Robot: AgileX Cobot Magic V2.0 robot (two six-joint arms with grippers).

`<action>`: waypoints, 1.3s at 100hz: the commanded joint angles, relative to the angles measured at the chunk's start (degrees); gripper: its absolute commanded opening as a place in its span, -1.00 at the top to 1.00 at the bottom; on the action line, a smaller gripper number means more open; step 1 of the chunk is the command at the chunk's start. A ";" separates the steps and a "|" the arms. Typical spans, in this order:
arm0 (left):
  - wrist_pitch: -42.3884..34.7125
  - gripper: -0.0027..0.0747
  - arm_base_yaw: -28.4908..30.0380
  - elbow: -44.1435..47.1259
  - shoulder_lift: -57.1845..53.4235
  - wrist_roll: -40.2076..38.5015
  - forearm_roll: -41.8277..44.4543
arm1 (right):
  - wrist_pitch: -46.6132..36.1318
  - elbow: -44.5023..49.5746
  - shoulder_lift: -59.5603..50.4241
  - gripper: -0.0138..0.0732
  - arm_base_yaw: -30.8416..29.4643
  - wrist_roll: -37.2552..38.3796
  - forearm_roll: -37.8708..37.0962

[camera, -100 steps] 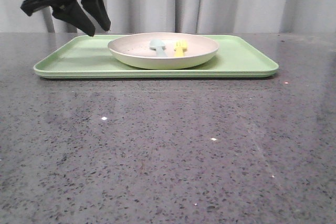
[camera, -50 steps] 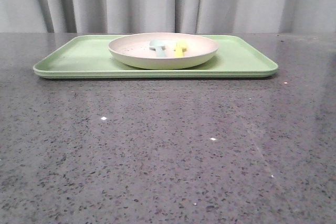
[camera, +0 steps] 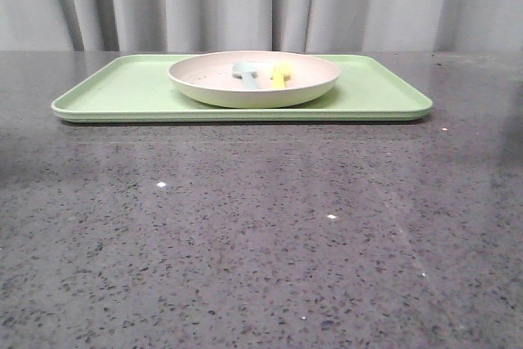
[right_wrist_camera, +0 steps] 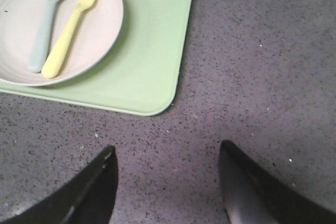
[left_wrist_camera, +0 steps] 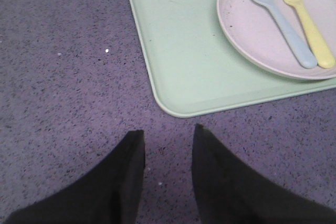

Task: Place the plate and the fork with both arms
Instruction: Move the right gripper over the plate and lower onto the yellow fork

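Gone from the front view, the left pincer [left_wrist_camera: 168, 145] and right pincer [right_wrist_camera: 168, 166] hover apart. Inside the plate [camera: 254, 78] lies the fork [camera: 279, 76], light, stiff, slippery; grip its handle.

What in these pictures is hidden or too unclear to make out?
- Front view: both arms are out of frame; only the wrist views show their fingers.
- Front view: the plate rim may hide the handle ends of the fork and spoon.
- Left wrist view: the picture's edge cuts off the plate and tray.
- Right wrist view: the left gripper cannot be seen; likewise the right gripper from the left.
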 commanded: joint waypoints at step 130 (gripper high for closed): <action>-4.48 0.34 -0.24 14.10 -20.19 -1.49 0.98 | 19.44 -59.01 51.36 -0.32 9.56 6.01 1.77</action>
